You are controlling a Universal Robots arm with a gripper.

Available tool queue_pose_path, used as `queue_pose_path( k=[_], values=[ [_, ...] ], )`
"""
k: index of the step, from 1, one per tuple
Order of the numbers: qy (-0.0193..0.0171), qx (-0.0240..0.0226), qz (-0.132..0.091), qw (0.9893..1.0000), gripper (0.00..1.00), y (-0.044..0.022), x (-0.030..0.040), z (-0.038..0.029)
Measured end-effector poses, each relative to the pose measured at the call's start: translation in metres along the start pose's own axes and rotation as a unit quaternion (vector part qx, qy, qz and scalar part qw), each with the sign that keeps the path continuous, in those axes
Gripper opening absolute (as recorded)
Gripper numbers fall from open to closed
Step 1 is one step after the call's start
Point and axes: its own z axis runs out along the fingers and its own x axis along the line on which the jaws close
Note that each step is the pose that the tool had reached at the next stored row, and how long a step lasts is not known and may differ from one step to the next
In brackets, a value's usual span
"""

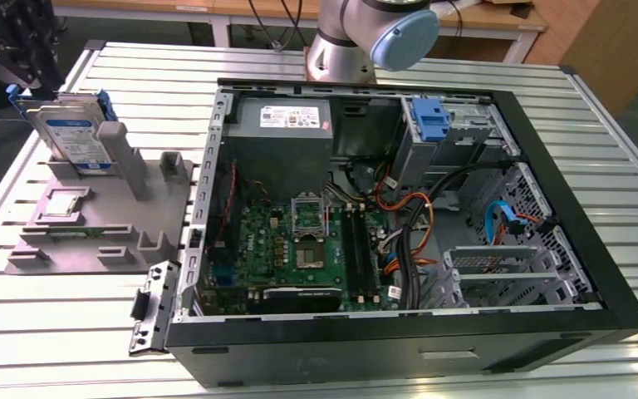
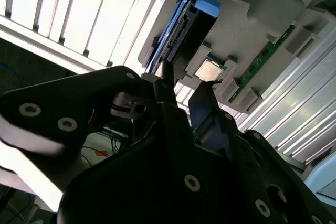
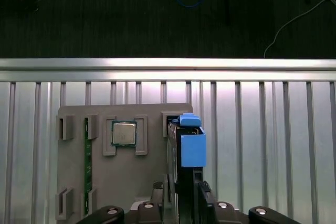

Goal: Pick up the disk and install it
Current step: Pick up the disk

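Observation:
The disk (image 1: 70,137) stands upright on its edge in a slot of the grey holder (image 1: 97,224), on the exterior view's left. It is silver with a white-and-blue label and a blue bracket. In the first wrist view the disk (image 3: 190,148) is seen edge-on. My gripper (image 1: 36,83) hangs just above its top end. The gripper (image 3: 182,190) is open, one finger on each side of the disk's thin edge. In the second wrist view the gripper (image 2: 181,90) shows a gap between its fingers, with the disk (image 2: 184,30) beyond them.
The holder also carries a processor chip (image 3: 124,132) and a green memory stick (image 3: 87,166). The open computer case (image 1: 203,274) lies on the slatted table, with a blue-handled drive bay (image 1: 431,125), a grey power supply (image 1: 286,125) and loose cables. The arm's base (image 1: 347,50) stands behind the case.

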Motion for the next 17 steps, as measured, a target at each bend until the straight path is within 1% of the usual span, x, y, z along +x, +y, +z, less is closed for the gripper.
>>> queue_pose_path(
  k=[1, 2, 5, 7, 8, 10, 12, 17],
  values=[
    [0.0, 0.0, 0.0, 1.0, 0.41, 0.0, 0.0, 0.0],
    [0.0, 0.0, 0.0, 1.0, 0.41, 0.0, 0.0, 0.0001],
    [0.0, 0.0, 0.0, 1.0, 0.58, 0.0, 0.0, 0.0002],
    [0.0, 0.0, 0.0, 1.0, 0.58, 0.0, 0.0, 0.0002],
    [0.0, 0.0, 0.0, 1.0, 0.65, 0.0, 0.0, 0.0002],
    [0.0, 0.0001, 0.0, 1.0, 0.65, 0.0001, 0.0, 0.0004],
    [-0.0001, 0.0006, 0.0, 1.0, 0.65, 0.0003, 0.0001, 0.0021],
    [-0.0006, 0.0034, 0.0, 1.0, 0.65, 0.0009, 0.0004, 0.0096]
  ],
)
